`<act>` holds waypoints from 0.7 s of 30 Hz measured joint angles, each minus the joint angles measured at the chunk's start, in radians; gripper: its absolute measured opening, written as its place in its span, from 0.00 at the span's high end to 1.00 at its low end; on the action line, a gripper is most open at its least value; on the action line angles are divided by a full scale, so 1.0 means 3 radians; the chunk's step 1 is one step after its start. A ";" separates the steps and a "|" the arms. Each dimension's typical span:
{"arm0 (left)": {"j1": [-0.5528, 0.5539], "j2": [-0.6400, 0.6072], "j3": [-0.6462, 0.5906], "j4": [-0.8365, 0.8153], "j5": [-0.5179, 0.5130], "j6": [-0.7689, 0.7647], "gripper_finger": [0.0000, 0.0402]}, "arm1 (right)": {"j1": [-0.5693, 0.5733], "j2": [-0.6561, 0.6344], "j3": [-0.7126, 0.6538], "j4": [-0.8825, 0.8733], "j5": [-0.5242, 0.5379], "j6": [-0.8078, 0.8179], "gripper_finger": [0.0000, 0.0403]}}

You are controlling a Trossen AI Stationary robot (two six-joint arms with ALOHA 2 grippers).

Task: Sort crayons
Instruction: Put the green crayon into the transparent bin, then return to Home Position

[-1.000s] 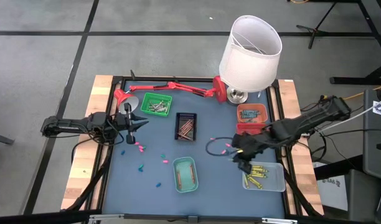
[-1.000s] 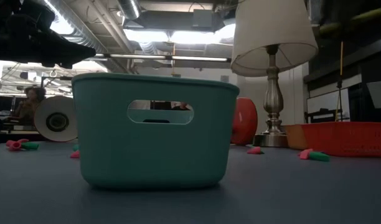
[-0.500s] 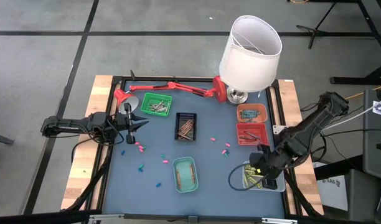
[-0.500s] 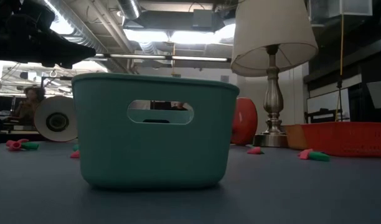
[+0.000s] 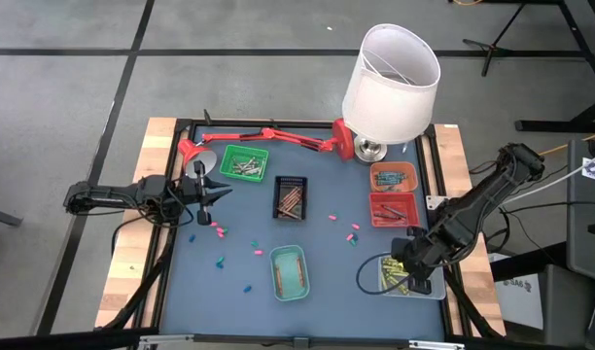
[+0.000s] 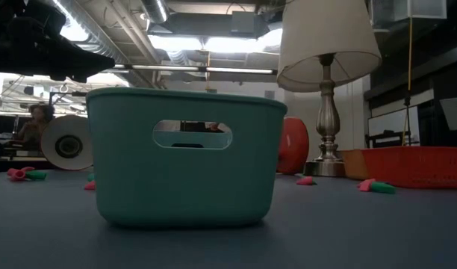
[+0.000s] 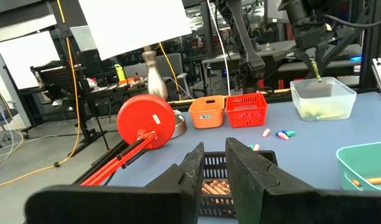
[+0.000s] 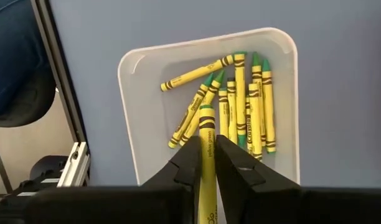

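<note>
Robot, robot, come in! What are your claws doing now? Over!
Right claw over clear tray, yellow-green crayon between fingers. Left claw empty, waiting at table's left. Nothing blocking.

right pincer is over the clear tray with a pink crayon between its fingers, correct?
Not quite: the crayon is yellow-green, not pink. The right wrist view shows it between the fingers of the right pincer, above the clear tray, which holds other yellow and yellow-green crayons. The rest stands.
</note>
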 joint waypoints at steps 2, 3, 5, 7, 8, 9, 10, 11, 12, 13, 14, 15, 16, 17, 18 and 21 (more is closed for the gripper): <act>0.0000 -0.0001 0.0000 0.0001 0.0000 -0.0001 0.87 | 0.0000 0.0000 0.0000 0.0010 -0.0001 -0.0005 0.90; 0.0000 -0.0001 0.0000 0.0000 0.0000 0.0000 0.87 | 0.0000 0.0000 0.0000 0.0008 0.0000 -0.0013 0.90; 0.0000 -0.0001 0.0000 0.0001 0.0000 0.0000 0.87 | 0.0000 0.0000 0.0000 0.0009 0.0000 -0.0049 0.89; 0.0000 0.0000 0.0000 0.0000 0.0000 0.0000 0.87 | 0.0000 0.0000 0.0000 0.0008 0.0001 -0.0081 0.89; 0.0000 0.0000 0.0000 0.0001 0.0000 -0.0001 0.87 | -0.0001 0.0000 0.0000 0.0008 0.0000 -0.0086 0.89; 0.0000 0.0000 0.0000 0.0001 0.0000 -0.0001 0.87 | -0.0003 0.0000 0.0000 0.0008 0.0000 -0.0086 0.89; 0.0000 0.0000 0.0000 0.0000 0.0000 0.0000 0.87 | -0.0003 0.0000 0.0000 0.0008 0.0002 -0.0087 0.89; -0.0001 -0.0001 0.0000 0.0001 0.0000 -0.0001 0.87 | -0.0003 0.0000 0.0000 0.0008 0.0002 -0.0088 0.89; 0.0000 -0.0001 0.0000 0.0001 0.0000 -0.0001 0.87 | -0.0003 0.0000 0.0000 0.0008 0.0000 -0.0088 0.89; 0.0000 0.0000 0.0000 0.0000 0.0000 -0.0001 0.87 | -0.0003 0.0000 0.0000 0.0008 0.0001 -0.0088 0.89; 0.0000 0.0000 0.0000 0.0000 0.0000 -0.0001 0.87 | -0.0003 0.0000 0.0000 0.0008 0.0000 -0.0089 0.89; 0.0000 0.0000 0.0000 0.0001 0.0000 -0.0001 0.87 | -0.0003 0.0000 0.0000 0.0008 0.0000 -0.0089 0.87; 0.0000 0.0000 0.0000 0.0000 0.0000 -0.0001 0.87 | -0.0003 0.0000 0.0000 0.0008 0.0000 -0.0089 0.86; -0.0001 0.0000 0.0000 0.0001 0.0000 -0.0001 0.87 | -0.0003 0.0000 0.0000 0.0006 0.0000 -0.0089 0.83; 0.0000 0.0000 0.0000 0.0000 0.0000 -0.0001 0.87 | -0.0003 0.0000 0.0000 0.0007 0.0000 -0.0089 0.81; -0.0001 0.0000 0.0000 0.0001 0.0000 -0.0001 0.87 | -0.0003 0.0000 0.0000 0.0006 0.0044 -0.0109 0.73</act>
